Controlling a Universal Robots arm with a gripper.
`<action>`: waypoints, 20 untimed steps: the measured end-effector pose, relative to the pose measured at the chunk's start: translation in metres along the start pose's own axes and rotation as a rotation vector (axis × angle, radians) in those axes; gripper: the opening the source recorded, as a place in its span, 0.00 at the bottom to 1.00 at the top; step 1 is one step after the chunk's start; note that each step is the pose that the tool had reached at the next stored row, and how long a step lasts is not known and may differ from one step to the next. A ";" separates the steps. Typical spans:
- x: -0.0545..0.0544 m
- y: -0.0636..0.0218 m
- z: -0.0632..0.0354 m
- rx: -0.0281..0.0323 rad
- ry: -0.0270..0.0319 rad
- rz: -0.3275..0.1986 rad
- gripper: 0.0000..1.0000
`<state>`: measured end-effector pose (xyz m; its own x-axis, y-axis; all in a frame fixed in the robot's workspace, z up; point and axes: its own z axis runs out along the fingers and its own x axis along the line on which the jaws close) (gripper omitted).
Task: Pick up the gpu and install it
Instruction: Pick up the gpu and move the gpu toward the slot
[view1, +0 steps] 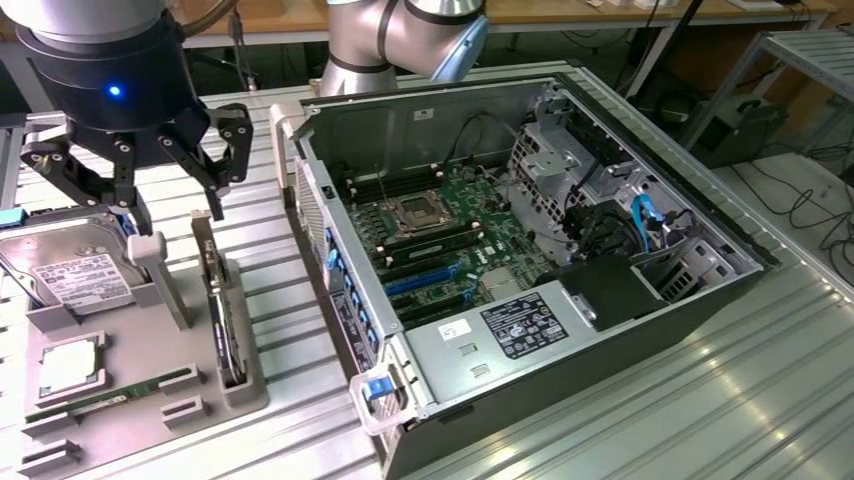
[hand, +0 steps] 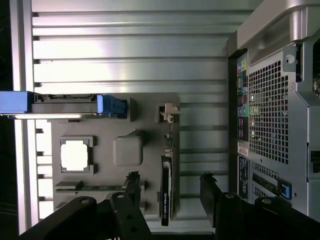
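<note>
Grey tray (view1: 134, 345) holds hard drive (view1: 67, 272), CPU (view1: 70, 366), memory stick (view1: 123, 391) and gpu (view1: 224, 310), which stands on edge in its slot. Gripper (view1: 178, 215) hangs above gpu, jaws apart, empty. Drive label is unreadable.

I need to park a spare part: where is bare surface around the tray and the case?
Widest: ribbed table at the exterior view's lower right, beside the case. Narrower: the strip between tray and case. Crowded: the tray, with hard drive, gpu and the open claw above.
</note>
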<state>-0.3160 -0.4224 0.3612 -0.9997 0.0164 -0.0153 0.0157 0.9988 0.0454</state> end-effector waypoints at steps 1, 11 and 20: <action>0.000 -0.0001 0.0005 0.0000 0.0001 0.000 0.60; 0.000 -0.0007 0.0059 0.0000 0.0002 -0.003 0.60; 0.000 -0.0013 0.0102 0.0000 0.0004 -0.005 0.60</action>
<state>-0.3160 -0.4232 0.3510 -0.9998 0.0112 -0.0152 0.0105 0.9989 0.0452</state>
